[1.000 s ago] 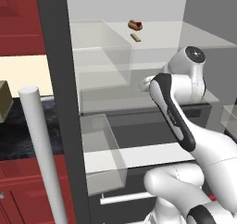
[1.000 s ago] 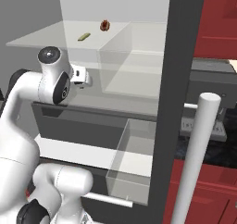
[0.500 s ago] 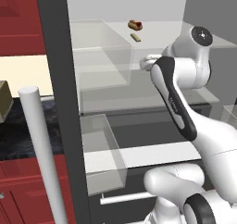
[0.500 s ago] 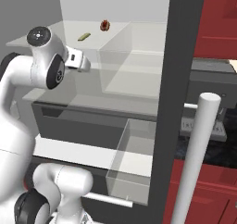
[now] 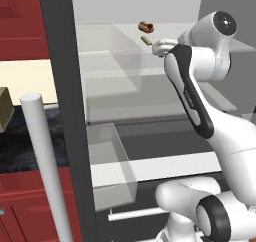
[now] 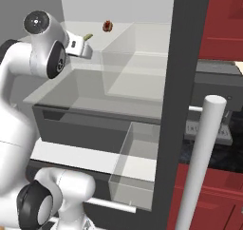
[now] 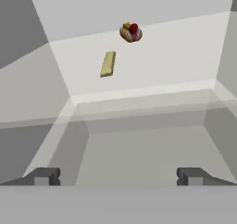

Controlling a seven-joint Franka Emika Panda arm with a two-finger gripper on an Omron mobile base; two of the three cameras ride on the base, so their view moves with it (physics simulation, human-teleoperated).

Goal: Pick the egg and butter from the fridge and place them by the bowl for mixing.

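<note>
Two dark fingertips [image 7: 45,177] stand wide apart at the bottom of the hand view, and nothing sits between them: the claw [image 7: 118,177] is spread to its full gape, empty, touching nothing. It's up inside the fridge [image 5: 62,111] at the level of the top glass shelf [image 7: 162,65], and from the left base view you can see the hand [image 5: 162,47] just short of the butter [image 5: 145,40]. That butter [image 7: 108,64] is a thin pale yellow-tan stick lying flat on the shelf, toward the back, well clear of the claw. Just beyond the butter, closer to the back wall, sits a brown-red lumpy item [image 7: 130,32], near the stick but not touching it. From the right base view the butter [image 6: 88,35] shows just past the hand, with the lumpy item [image 6: 107,25] farther along the shelf. The long grey handle [image 5: 45,166] stands in front of the fridge.
</note>
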